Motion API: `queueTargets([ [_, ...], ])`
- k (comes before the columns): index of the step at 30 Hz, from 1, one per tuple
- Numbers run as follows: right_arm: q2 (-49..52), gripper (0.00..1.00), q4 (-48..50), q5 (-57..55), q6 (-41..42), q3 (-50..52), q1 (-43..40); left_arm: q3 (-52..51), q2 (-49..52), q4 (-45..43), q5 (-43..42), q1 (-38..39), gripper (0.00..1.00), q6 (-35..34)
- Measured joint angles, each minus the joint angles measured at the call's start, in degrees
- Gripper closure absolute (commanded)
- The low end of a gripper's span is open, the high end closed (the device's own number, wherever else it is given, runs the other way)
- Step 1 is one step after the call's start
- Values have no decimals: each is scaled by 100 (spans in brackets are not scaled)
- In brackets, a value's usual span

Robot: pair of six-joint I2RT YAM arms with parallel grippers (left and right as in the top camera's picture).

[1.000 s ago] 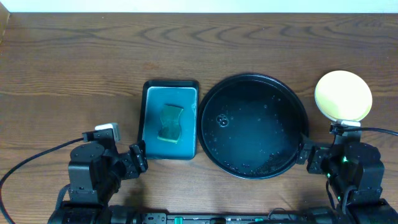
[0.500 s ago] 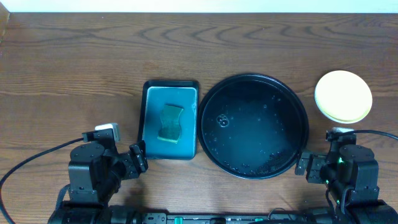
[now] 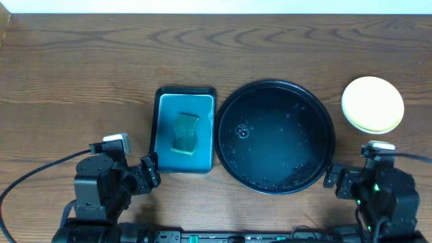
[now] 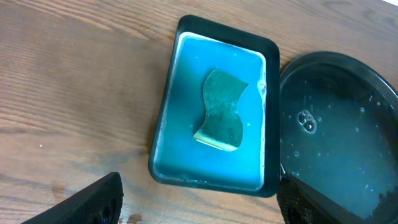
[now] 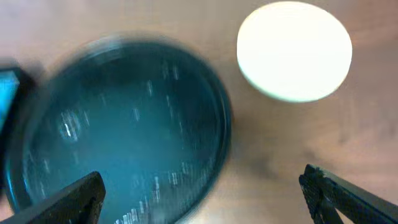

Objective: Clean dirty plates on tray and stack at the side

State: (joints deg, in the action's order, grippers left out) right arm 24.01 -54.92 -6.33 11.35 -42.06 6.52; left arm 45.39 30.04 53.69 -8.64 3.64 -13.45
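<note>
sitting beside wet black tray, cream plate

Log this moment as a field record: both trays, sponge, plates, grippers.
rectangular tray: blue inside, wet, left of the round tray
sponge: lying flat in the rectangular tray
round tray: black, wet, no plate in it
cream plate: on the table, right of the round tray; number stacked unclear
left gripper: open, empty, by the rectangular tray's near left corner
right gripper: open, empty, by the round tray's near right edge
</note>
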Motion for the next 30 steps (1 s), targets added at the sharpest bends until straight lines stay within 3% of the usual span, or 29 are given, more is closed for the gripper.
queueTargets([
  [21, -2328, 1, 5484, 90, -42, 3565, -7, -7, 0, 0, 0, 0, 20, 0],
  [26, -2339, 1, 6039, 50, -46, 4057, -7, -7, 0, 0, 0, 0, 20, 2],
  [30, -2337, 1, 5781, 31, -203, 4166, -7, -7, 0, 2, 0, 0, 20, 2],
])
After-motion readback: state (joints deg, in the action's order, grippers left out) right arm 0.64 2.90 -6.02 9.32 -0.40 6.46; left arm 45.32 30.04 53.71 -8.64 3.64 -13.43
